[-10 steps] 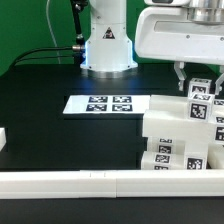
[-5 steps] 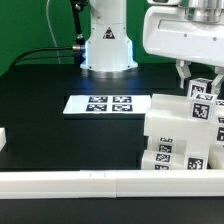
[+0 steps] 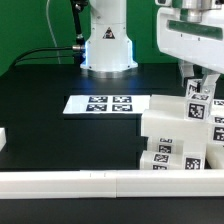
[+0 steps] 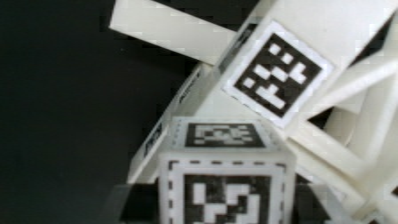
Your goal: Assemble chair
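So our arm reaches in from the exterior view's upper right, wrist pointing straight down. The gripper (image 3: 203, 84) hangs low, its fingers (image 3: 188, 76) partly spread and clamped on the chair (image 3: 203, 100) part's tagged block. Base sits upright at the back.

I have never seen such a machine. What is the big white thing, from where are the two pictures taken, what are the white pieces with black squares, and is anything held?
The big white thing is a robot arm standing on a black table. One picture comes from a camera off the arm that sees the whole scene; the other comes from a camera on the arm's wrist, looking down closely. Its tool has two fingers and is at the chair parts, chunky white plastic pieces stacked at the exterior view's right. Their black squares are printed marker tags. The flat sheet with four tags is the marker board. A long white rail lies in front. The tool seems to grip one tagged piece, but I cannot tell for certain.
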`<state>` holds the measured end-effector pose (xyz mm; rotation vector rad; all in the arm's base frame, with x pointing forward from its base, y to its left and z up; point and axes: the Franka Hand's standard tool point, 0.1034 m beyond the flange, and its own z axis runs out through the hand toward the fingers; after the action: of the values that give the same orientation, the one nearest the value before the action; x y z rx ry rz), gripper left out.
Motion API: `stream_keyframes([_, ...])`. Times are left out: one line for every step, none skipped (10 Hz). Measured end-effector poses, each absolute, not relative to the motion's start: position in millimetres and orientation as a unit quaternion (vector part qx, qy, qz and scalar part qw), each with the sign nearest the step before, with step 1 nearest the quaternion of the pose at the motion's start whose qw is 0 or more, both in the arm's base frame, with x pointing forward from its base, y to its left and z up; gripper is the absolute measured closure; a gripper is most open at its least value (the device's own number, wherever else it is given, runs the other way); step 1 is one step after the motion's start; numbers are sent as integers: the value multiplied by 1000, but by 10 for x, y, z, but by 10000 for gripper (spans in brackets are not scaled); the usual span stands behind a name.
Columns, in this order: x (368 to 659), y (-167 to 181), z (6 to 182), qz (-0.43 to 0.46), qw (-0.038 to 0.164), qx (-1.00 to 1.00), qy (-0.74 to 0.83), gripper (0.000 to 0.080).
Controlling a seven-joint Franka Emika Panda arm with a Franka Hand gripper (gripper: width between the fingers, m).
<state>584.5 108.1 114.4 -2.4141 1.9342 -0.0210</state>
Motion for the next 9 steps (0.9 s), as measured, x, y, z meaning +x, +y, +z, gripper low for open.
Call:
stream_keyframes([5848,1098,1146,-5,26,-776,630,517])
stream_keyframes([5846,1097,1140,-5,26,-779,626,416])
stream_keyframes([5844,1097,1135,-5,25,-780,625,280])
stream_keyframes([5843,1097,1132,-5,25,-786,618,280])
stream_keyframes([5843,1094,1134,-5,24,-798,603,176])
stream_keyframes([5859,1098,1163,-2,19,-855,518,176])
stream_keyframes([5868,1140,1172,-5,21,-901,434,154])
stream_keyframes([5856,1180,1162,-4,21,-930,368,151])
stream_keyframes([5847,1177,1147,-6,21,-939,343,151])
